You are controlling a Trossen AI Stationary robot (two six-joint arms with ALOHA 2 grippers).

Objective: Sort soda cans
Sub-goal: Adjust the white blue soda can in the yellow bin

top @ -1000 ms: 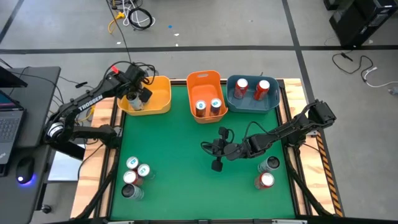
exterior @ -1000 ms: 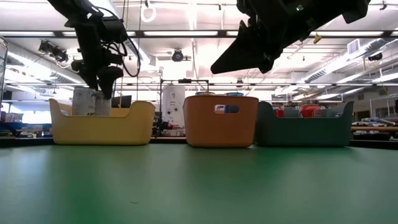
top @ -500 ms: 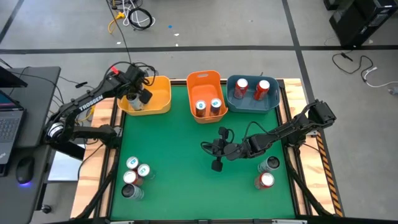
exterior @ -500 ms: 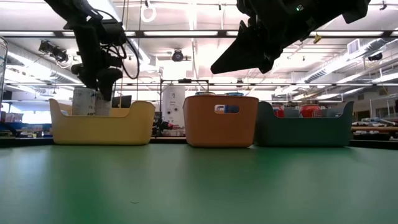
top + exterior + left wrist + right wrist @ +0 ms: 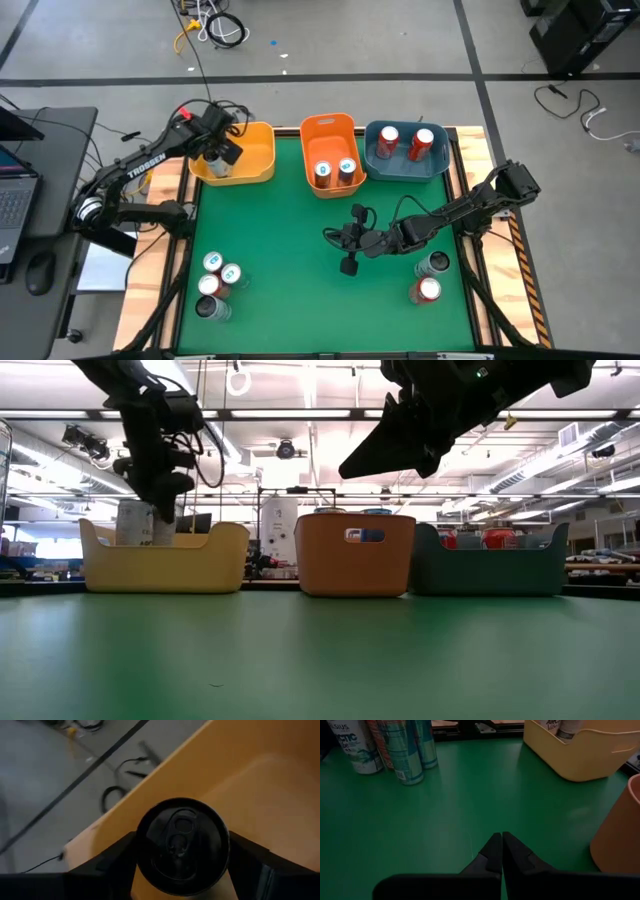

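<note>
Left claw (image 5: 222, 157) hangs over the yellow bin (image 5: 255, 150), fingers spread either side of an upright grey can (image 5: 182, 845) directly beneath. Four unsorted cans (image 5: 216, 283) stand nearer this arm. Right claw (image 5: 499, 851), pressed together, hovers mid-table (image 5: 290, 260); two cans (image 5: 430, 278) stand beside it. Open workshop floor lies beyond.
</note>
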